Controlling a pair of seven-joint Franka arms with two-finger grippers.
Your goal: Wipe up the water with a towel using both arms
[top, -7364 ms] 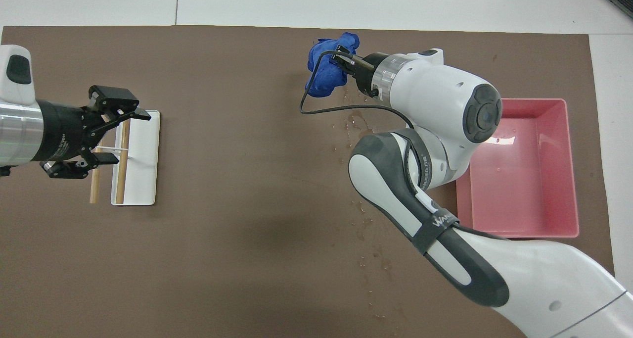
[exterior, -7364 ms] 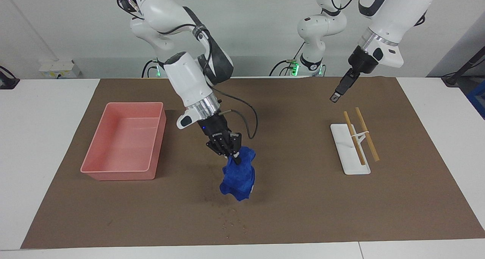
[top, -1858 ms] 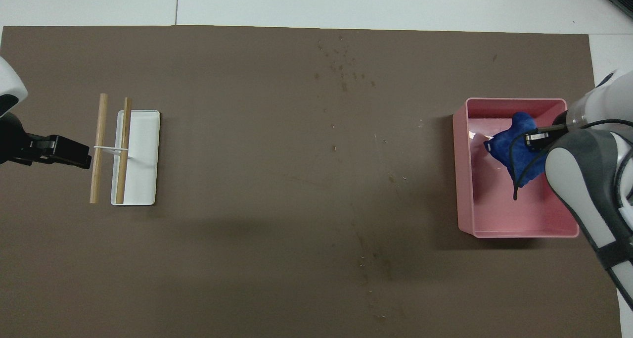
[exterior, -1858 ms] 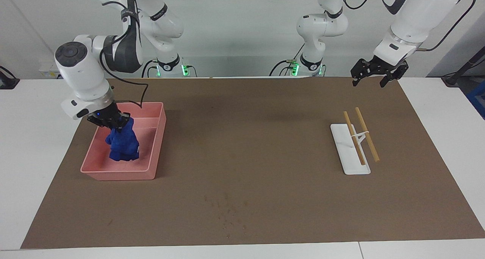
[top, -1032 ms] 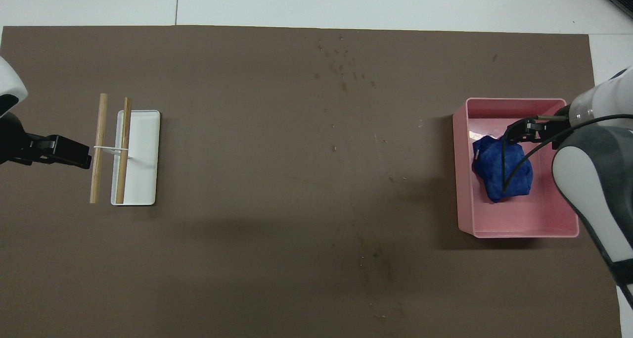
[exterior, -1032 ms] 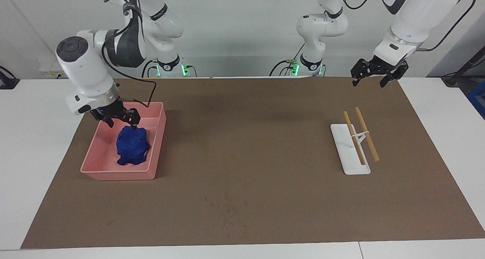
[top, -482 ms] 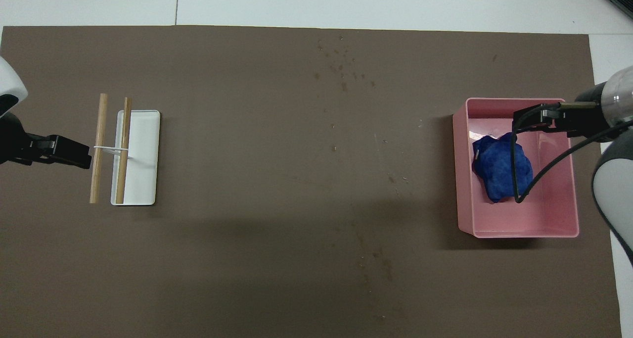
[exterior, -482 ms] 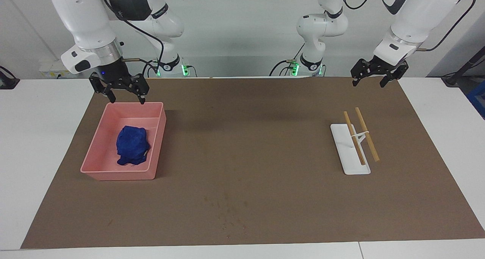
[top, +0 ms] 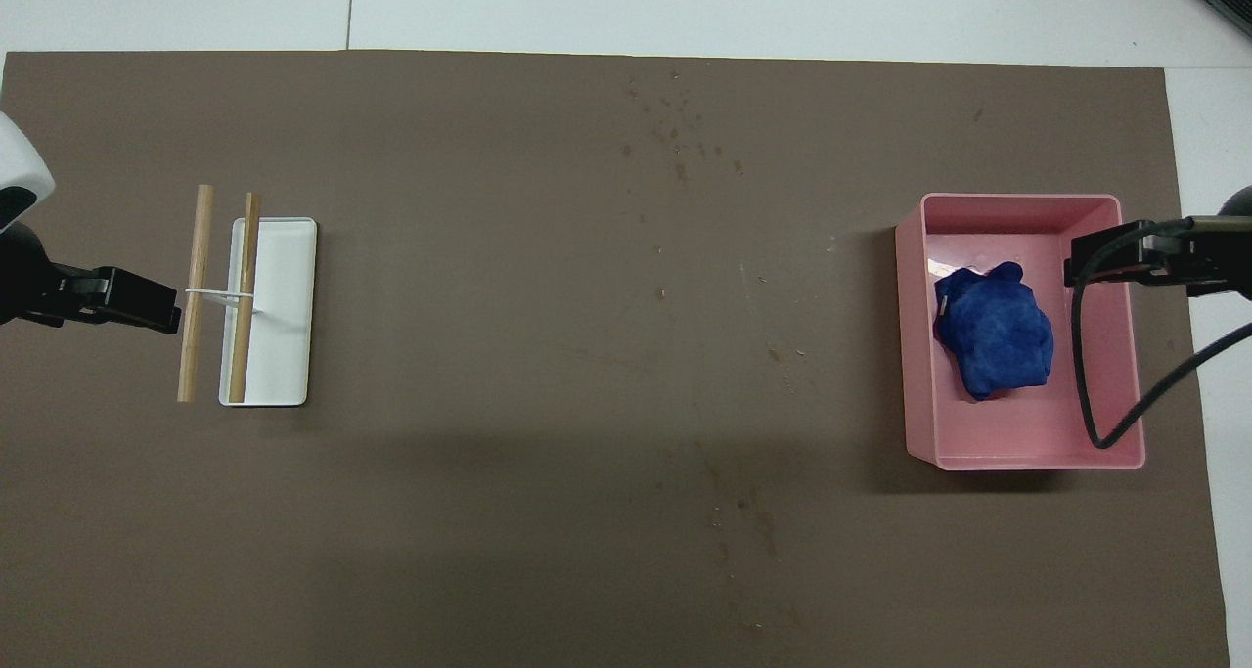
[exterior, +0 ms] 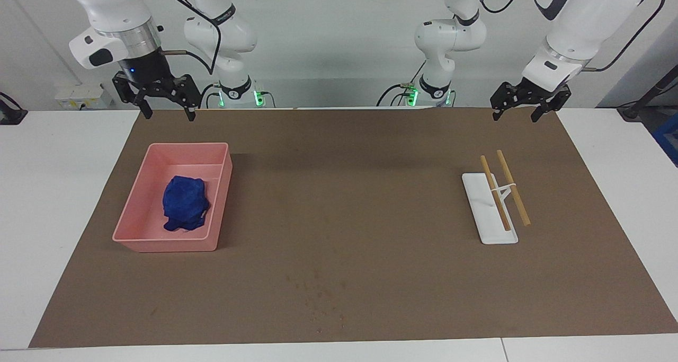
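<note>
The blue towel [exterior: 184, 203] lies bunched in the pink tray [exterior: 159, 243], free of both grippers; it also shows in the overhead view [top: 993, 331], inside the tray [top: 1017, 200]. My right gripper [exterior: 167, 116] is open and empty, raised well above the tray; in the overhead view it [top: 1095, 257] is over the tray's rim at the right arm's end. My left gripper [exterior: 514, 117] is open and empty, and waits raised over the mat's edge near the stick stand [top: 147, 301]. Water specks [exterior: 318, 293] dot the mat's middle, far from the robots [top: 675, 135].
A white stand [exterior: 490, 208] carrying two wooden sticks sits toward the left arm's end of the brown mat [top: 274, 311]. Faint water streaks [top: 734, 512] lie on the mat nearer the robots. A black cable [top: 1081, 355] hangs over the tray.
My right gripper let go of the towel in the tray, opened, then rose and drew back toward its base. The towel settled in the tray. The left arm has moved a little.
</note>
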